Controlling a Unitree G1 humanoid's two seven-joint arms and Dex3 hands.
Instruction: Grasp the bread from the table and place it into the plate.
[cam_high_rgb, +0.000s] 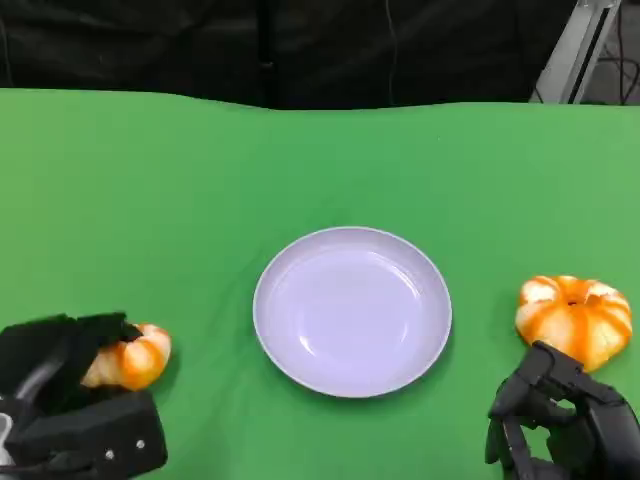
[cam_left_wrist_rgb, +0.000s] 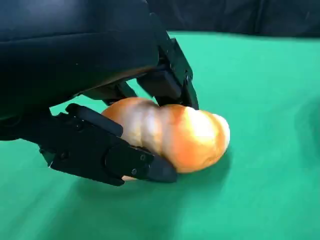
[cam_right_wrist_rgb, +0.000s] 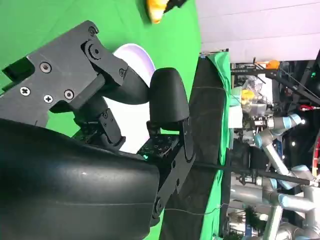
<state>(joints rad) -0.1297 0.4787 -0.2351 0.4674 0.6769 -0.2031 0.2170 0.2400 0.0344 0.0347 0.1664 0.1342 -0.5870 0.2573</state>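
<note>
The plate (cam_high_rgb: 352, 310) holds nothing, so no placing is done yet. The task looks to be at the grasp: the left hand (cam_high_rgb: 70, 400) has its fingers (cam_left_wrist_rgb: 125, 160) closed around a bread (cam_high_rgb: 130, 358) that, by the left wrist view, rests on the green table (cam_high_rgb: 200, 180) or hangs just above it. In that view one finger lies under the near side of the bread and others press down on its top from behind, so the roll is pinched between them, with its rounded end sticking out past the fingertips. What is left, by this reading, is to lift it, carry it inward to the plate and let go.

The left hand sits low, close to the robot's body, with the plate well apart from it, ahead and toward the robot's middle.

A second bread (cam_high_rgb: 575, 318), round and ridged, lies on the table just ahead of the right hand (cam_high_rgb: 560, 420), near its fingertips; whether they touch it cannot be told. The right hand holds nothing; its fingers are bent forward and shut, as the right wrist view shows, where the plate's rim (cam_right_wrist_rgb: 135, 52) shows past them. That hand also hangs low and near the body, with the plate off to its inner side.
</note>
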